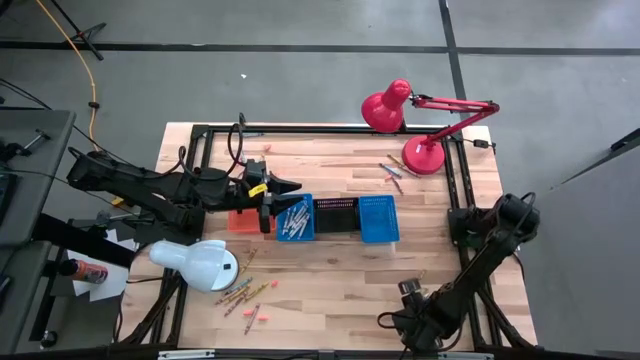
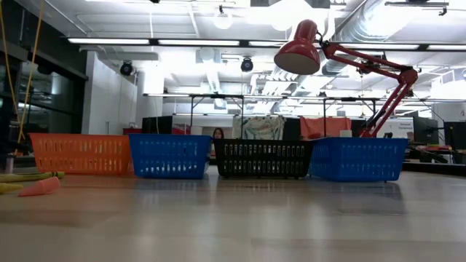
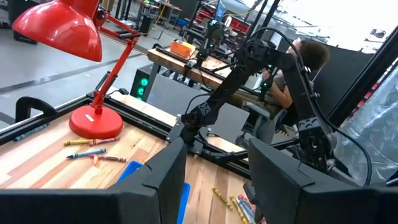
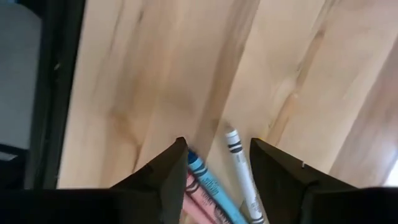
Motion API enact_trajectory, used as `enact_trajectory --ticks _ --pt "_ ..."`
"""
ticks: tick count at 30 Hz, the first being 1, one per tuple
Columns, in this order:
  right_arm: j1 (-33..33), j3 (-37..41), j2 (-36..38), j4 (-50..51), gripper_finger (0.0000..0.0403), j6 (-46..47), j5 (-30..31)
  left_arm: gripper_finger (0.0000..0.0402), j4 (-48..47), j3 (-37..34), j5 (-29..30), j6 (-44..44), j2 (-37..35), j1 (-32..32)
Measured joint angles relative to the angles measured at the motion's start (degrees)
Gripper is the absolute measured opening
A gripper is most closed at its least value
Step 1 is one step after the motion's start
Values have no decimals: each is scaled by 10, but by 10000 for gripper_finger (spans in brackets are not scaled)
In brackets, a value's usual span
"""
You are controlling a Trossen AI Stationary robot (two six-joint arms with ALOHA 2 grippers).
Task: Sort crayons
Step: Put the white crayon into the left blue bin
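crayons (image 1: 243,293) lie scattered at table 7 o'clock beside the white lamp (image 1: 197,263); a few more (image 1: 392,172) sit at 1 o'clock by the red lamp (image 1: 420,122) base, and a batch (image 1: 294,220) is already in the blue basket (image 1: 296,218) near centre. high view only: basket row runs orange (image 1: 243,221), blue, black (image 1: 336,214), second blue (image 1: 378,219), 9 to 3 o'clock. low view shows those four baskets side on, plus a yellow and an orange crayon (image 2: 40,187) at its near left edge, no arms at all. left gripper (image 1: 268,207) hangs over the orange/blue basket junction; its wrist view shows fingers (image 3: 163,180) part open, nothing between them, and the red lamp with its crayons beyond. right gripper (image 1: 418,296) sits at table 5 o'clock; its wrist view shows what's under it: blue (image 4: 208,180), pink (image 4: 196,202) and white (image 4: 242,177) crayons on the wood between parted fingers (image 4: 168,177), not gripped.
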State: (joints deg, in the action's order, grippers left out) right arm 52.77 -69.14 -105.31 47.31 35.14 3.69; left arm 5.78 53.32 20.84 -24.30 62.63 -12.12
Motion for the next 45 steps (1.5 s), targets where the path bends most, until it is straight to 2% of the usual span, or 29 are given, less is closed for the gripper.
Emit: enact_trajectory --ticks 6,11,20,37,41,45 --pt "-2 0 -1 0 122 6 8 161 0 0 7 0 0 0" --pt "-2 0 -1 0 103 4 23 161 0 0 8 0 0 0" --pt "-2 0 -21 -5 100 -42 12 161 0 0 8 0 0 0" --pt "-3 0 -44 -4 96 -41 3 161 -2 0 8 0 0 0" --pt "-3 10 -43 -18 72 -41 -7 161 -2 0 8 0 0 0" --pt "-3 18 -43 -24 27 -29 -10 161 -2 0 9 0 0 1"
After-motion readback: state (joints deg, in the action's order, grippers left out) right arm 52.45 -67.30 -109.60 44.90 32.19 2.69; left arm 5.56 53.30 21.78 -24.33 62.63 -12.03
